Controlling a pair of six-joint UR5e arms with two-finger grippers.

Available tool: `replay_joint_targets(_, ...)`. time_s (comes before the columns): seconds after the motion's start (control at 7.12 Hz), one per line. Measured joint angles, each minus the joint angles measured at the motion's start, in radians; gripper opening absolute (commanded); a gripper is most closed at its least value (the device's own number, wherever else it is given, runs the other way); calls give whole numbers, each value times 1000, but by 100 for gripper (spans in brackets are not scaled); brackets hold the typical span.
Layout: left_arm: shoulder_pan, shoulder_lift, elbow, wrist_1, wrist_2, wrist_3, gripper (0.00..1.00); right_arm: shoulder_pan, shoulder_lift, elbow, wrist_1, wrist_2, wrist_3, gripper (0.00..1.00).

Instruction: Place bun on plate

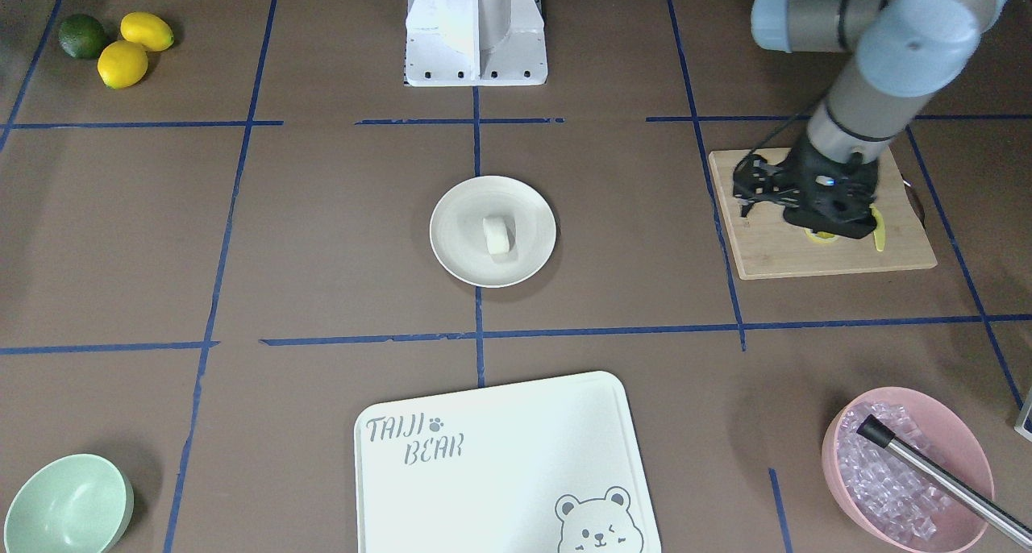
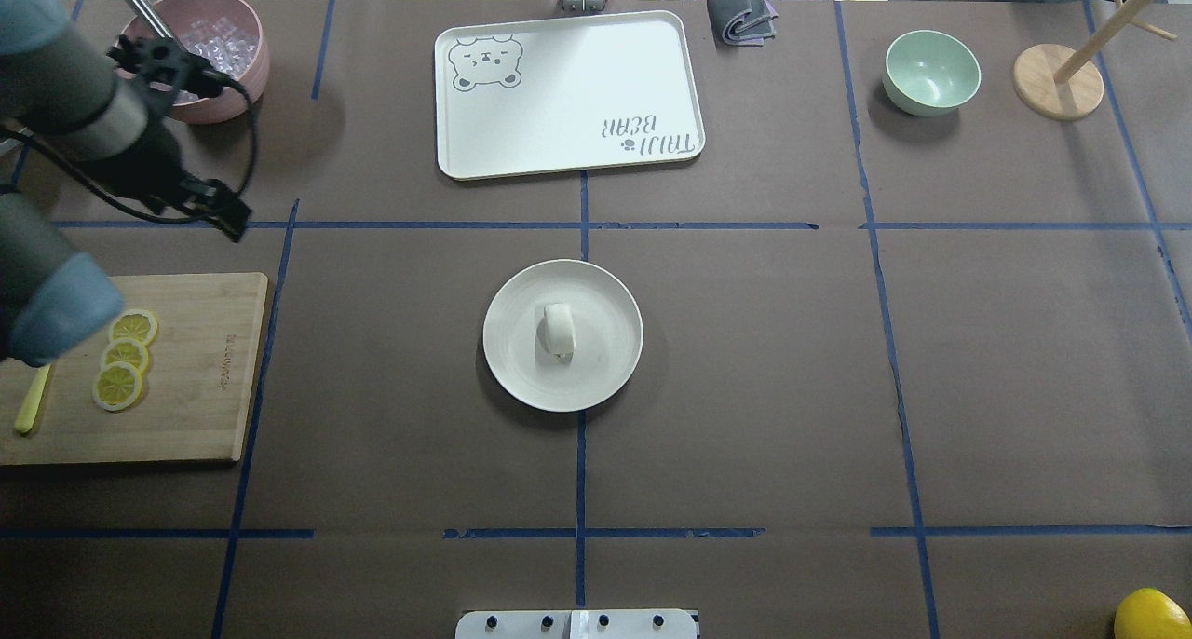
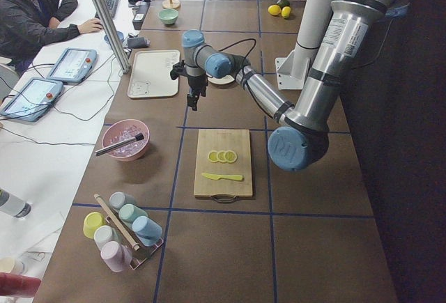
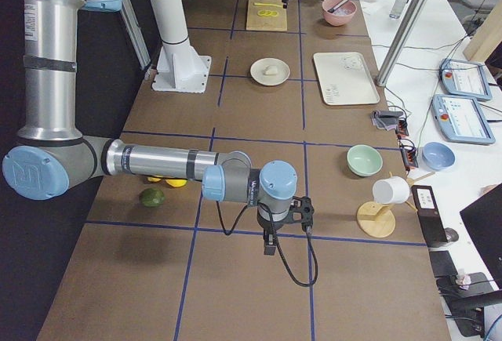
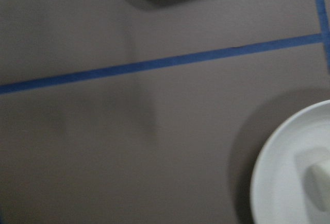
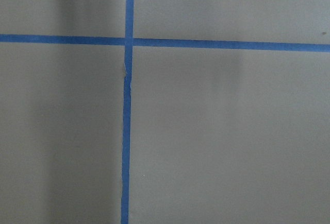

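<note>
The bun [image 2: 559, 330] is a small white stubby cylinder lying on the middle of the round cream plate [image 2: 605, 369] at the table's centre; both also show from the front, bun [image 1: 498, 235] on plate [image 1: 451, 247]. My left gripper [image 2: 233, 222] hangs over the bare table to the plate's left, well apart from it, and its fingers look open and hold nothing. The left wrist view catches the plate's rim [image 5: 268, 183] and part of the bun [image 5: 320, 180]. My right gripper [image 4: 271, 243] shows only in the exterior right view, far from the plate; it is open and holds nothing.
A wooden board [image 2: 196, 378] carries lemon slices [image 2: 123, 358] and a yellow knife. A pink bowl [image 2: 237, 71] of ice, the bear-printed board [image 2: 568, 94], a mint bowl [image 2: 931, 71] and a wooden stand [image 2: 1057, 80] line the far side. A person [image 3: 31, 10] sits beyond.
</note>
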Motion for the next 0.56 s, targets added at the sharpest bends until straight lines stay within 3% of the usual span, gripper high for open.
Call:
replay_joint_targets(0.28,-227,170,11,-2,-80,264,100,0,0,1,1,0,-4,100)
replay_joint_targets(0.56,-405,314,51,-12,-126,337,100,0,-1,0,1,0,-6,100)
